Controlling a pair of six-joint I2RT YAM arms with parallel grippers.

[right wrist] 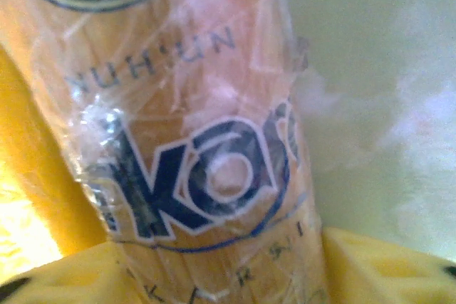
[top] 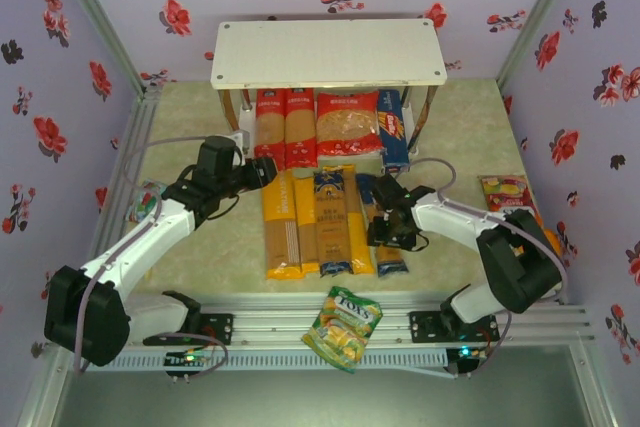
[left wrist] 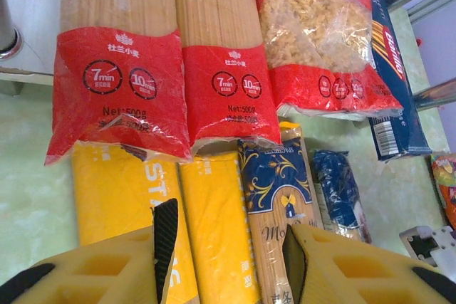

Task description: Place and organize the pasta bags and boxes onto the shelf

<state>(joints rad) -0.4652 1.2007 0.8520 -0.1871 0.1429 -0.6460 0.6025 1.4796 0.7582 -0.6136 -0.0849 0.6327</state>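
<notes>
The shelf (top: 328, 52) stands at the back. On its lower board lie two red spaghetti bags (top: 285, 127), a wider red short-pasta bag (top: 348, 124) and a dark-blue box (top: 394, 127). In front, side by side on the table, lie yellow bags (top: 282, 227) and a dark-blue patterned bag (top: 331, 217). My left gripper (top: 262, 173) hovers open over the yellow bags' far ends (left wrist: 217, 226), nothing between its fingers (left wrist: 165, 240). My right gripper (right wrist: 221, 268) is closing on a clear spaghetti bag with blue lettering (right wrist: 206, 169), the rightmost pack (top: 388, 247).
A green-yellow snack bag (top: 343, 327) lies on the front rail between the arm bases. A small red-yellow bag (top: 507, 192) sits at the right wall. Another small packet (top: 145, 202) lies by the left wall. Shiny shelf legs (left wrist: 7, 33) stand beside the red bags.
</notes>
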